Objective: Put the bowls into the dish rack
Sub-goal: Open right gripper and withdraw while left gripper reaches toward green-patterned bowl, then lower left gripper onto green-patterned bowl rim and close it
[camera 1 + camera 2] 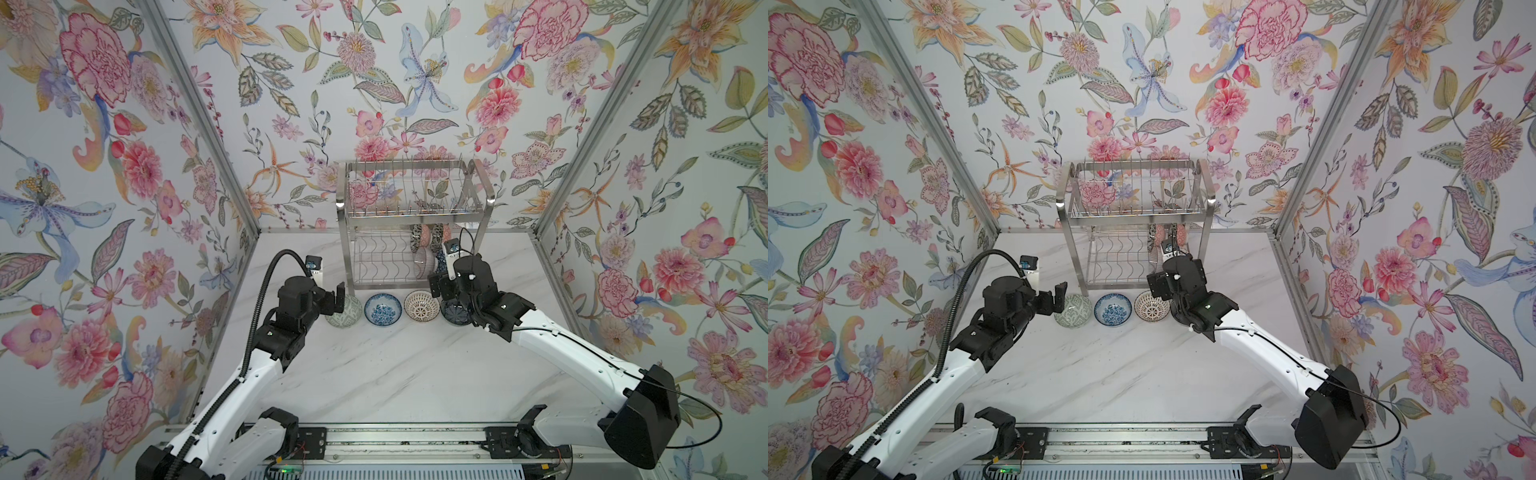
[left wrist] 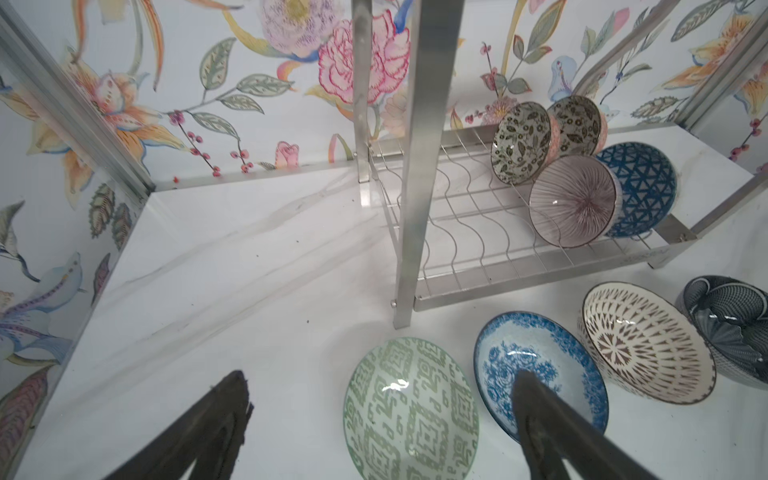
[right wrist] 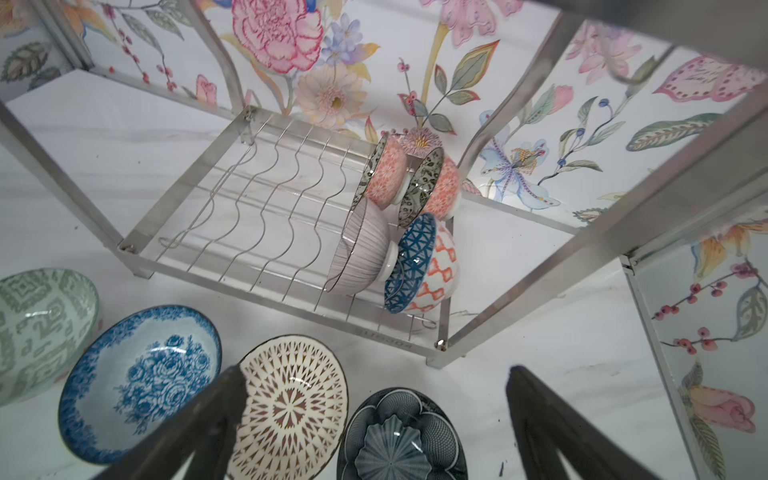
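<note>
**Both grippers spread wide and empty over the row of bowls**

In both top views the left gripper (image 1: pixel 335 300) (image 1: pixel 1054 300) sits left of centre, at the left end of the bowl row. Its jaws are spread wide and hold nothing. In the left wrist view the green patterned bowl (image 2: pixel 411 407) lies between its fingers (image 2: pixel 224 419), and whether either one touches the bowl cannot be told.

Four bowls stand upright on the white marble table (image 1: pixel 374 374), in a line across the middle of the frame, just in front of the dish rack. From left to right they are the green patterned bowl (image 1: pixel 348 318), a blue floral bowl (image 1: pixel 382 308), a cream bowl with brown triangles (image 1: pixel 422 305) and a dark grey bowl (image 1: pixel 452 314), which the right arm mostly hides.

The dish rack (image 1: pixel 415 216) (image 1: pixel 1133 216) stands at centre against the back wall. Four more bowls stand on edge at the right end of its lower tier: two leaf-patterned bowls (image 2: pixel 519 141) (image 2: pixel 577 124), a purple striped bowl (image 2: pixel 573 199) and a blue triangle bowl (image 2: pixel 640 187).

The right gripper (image 3: pixel 376 370) is right of centre at the rack's front right corner. It is also wide open and empty, and the dark grey bowl (image 3: pixel 399 440) lies between its fingers (image 3: pixel 208 415) in the right wrist view.
</note>
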You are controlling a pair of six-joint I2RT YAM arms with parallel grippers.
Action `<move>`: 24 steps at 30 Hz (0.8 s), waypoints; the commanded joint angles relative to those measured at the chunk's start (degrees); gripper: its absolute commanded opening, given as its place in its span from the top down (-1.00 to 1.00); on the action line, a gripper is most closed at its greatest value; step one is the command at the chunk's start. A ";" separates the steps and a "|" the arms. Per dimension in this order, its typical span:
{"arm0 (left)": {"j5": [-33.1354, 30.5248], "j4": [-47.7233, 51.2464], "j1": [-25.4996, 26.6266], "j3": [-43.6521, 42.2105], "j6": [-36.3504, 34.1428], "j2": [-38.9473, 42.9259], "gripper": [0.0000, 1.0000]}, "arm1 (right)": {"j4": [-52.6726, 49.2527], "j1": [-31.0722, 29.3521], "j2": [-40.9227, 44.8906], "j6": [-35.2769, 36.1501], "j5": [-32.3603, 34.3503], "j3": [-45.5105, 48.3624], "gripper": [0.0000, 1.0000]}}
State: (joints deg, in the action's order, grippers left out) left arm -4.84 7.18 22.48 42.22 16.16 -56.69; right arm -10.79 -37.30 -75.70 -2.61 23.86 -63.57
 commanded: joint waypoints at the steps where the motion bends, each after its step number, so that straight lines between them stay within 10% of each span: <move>1: -5.41 -3.99 0.72 -3.90 3.65 -1.83 -0.99 | -2.53 4.21 -2.03 0.94 -2.95 -6.18 -0.98; 24: -0.60 -18.54 -5.38 -18.93 10.29 -11.21 -0.95 | 4.35 10.24 7.52 -4.16 -9.62 8.58 -0.98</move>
State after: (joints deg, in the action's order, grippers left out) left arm -9.06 -7.60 18.48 24.36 24.93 -66.24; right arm -7.18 -27.49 -69.45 -5.91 14.87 -56.25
